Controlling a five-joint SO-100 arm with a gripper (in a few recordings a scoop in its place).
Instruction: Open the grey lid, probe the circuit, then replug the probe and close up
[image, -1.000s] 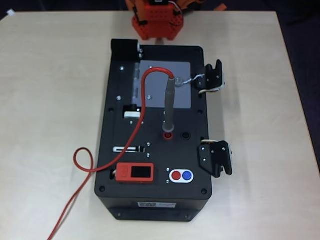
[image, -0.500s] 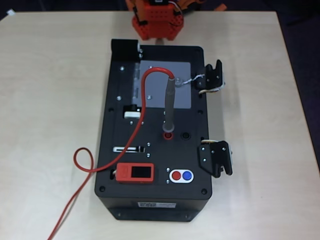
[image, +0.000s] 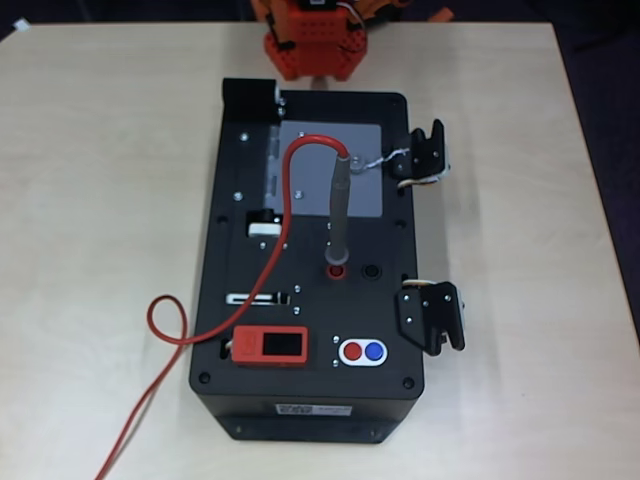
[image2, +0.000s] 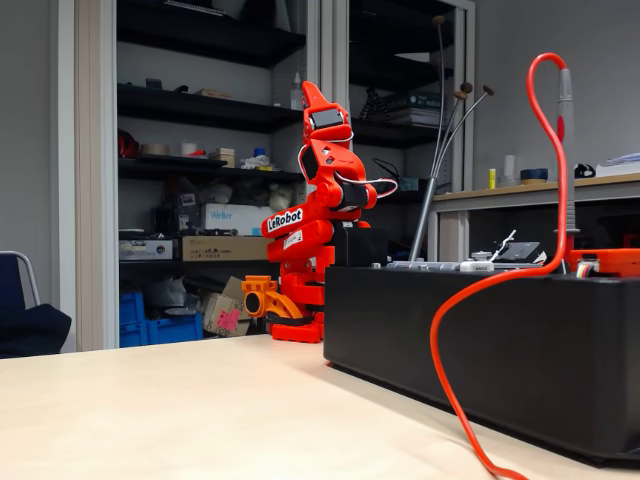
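On the bench (image: 100, 150), the probe (image: 340, 210) is standing plugged into the black box (image: 300, 400), over the shut grey lid (image: 375, 160), while the arm (image2: 310, 220) is sitting folded, jaws' state unreadable.

Arm (image2: 310, 215): bright orange-red plastic links with black servo blocks between them. White "LeRobot" label on one link. Thin white cable loops near the upper joint. End effector (image2: 312, 97) is a pointed red tip. Base (image: 312, 45) is studded with small holes.
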